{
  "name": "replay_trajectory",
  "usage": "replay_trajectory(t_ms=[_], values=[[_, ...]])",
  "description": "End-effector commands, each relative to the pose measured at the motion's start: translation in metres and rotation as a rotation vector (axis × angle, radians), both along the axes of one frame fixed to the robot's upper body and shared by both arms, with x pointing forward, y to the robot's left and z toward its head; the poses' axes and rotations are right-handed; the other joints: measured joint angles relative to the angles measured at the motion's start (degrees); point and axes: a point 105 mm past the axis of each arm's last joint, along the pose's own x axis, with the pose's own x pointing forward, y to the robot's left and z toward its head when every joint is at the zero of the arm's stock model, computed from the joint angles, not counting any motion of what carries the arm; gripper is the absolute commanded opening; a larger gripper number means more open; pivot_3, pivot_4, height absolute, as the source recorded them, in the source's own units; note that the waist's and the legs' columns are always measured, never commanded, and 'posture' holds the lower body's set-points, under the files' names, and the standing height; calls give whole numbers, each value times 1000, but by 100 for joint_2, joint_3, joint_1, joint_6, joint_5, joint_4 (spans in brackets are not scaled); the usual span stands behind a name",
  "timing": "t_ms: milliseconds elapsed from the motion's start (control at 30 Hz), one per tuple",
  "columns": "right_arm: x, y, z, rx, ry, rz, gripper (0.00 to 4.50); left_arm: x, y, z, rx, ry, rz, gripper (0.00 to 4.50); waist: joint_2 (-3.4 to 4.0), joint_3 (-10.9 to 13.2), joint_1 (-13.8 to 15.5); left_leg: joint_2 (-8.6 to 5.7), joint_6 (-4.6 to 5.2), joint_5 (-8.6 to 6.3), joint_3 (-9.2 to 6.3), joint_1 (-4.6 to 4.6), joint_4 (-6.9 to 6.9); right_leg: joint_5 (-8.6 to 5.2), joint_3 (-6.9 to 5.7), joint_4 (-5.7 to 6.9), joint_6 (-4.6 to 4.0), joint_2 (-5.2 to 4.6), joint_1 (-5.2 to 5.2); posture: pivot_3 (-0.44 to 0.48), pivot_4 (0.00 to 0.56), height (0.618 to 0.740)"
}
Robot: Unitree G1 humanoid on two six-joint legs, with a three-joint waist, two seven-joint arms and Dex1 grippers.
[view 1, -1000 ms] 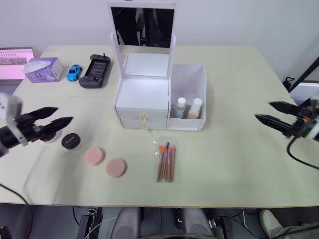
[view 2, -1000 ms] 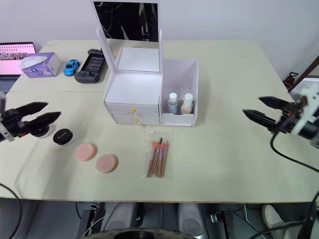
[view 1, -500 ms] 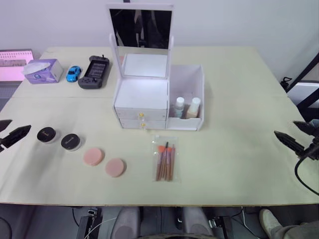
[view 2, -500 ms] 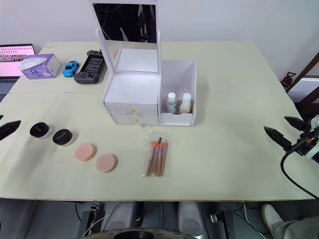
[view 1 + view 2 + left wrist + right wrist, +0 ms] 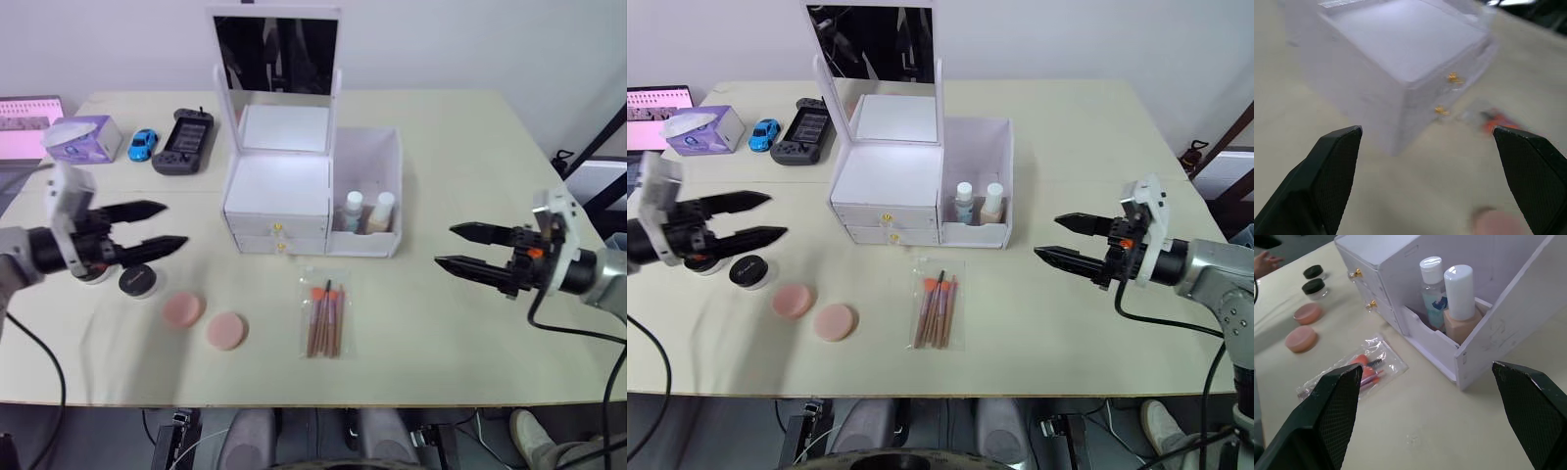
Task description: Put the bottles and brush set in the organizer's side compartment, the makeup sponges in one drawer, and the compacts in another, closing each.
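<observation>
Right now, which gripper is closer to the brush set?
Right. The right gripper hovers open beside the brush set, toward the table's right side. The left gripper, also open, sits farther off over the compacts, with the makeup sponges between.

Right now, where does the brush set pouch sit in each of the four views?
Left eye: brush set on the table, in front of the organizer.
Right eye, same spot.
Left wrist: orange blur past the gold drawer knobs.
Right wrist, beside the side compartment.
Shared landmark: the knobs.
</observation>
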Motion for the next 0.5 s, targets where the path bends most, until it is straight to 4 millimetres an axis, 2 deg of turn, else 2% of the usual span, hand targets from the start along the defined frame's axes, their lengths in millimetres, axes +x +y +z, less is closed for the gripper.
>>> replay_trajectory(t_ms=[33, 167, 200, 267, 433, 500], values=[[-16, 32, 6, -23, 7, 117, 4500, -29, -44, 22, -65, 84, -208, 3568, -6, 2, 21, 0, 0, 0, -3, -1, 0, 0, 0, 0, 1, 1, 0, 0, 150, 740], [-30, 63, -11, -73, 10, 152, 4500, -44, -76, 2, 58, 143, -301, 1522, -7, 1, 18, -2, 0, 0, -11, 7, 2, -3, 0, 1, 2, 6, 10, 0, 150, 740], [-30, 66, -15, -86, 0, 132, 4500, -44, -83, -3, 75, 129, -304, 901, -7, 1, 18, -2, 0, 0, -10, 7, 2, -3, 0, 0, 2, 6, 10, 0, 150, 740], [-36, 70, -28, -100, 26, 97, 4500, -35, -95, -23, 90, 123, -238, 33, -6, 0, 25, -4, 0, 0, -9, 5, 2, -2, 2, -2, 1, 6, 9, 0, 150, 740], [-38, 76, -44, 5, 232, 4, 4500, -43, -100, -57, 147, 272, -242, 33, -28, 4, 7, -4, 0, 0, -8, 6, 7, 9, 6, 0, -19, 8, 8, 0, 150, 740], [-31, 78, -51, 76, 358, -48, 4500, -31, -100, -71, 223, 276, -159, 33, -29, 3, 17, -3, 1, 1, -8, 8, 8, 9, 6, 0, -18, 8, 8, 0, 150, 740]])
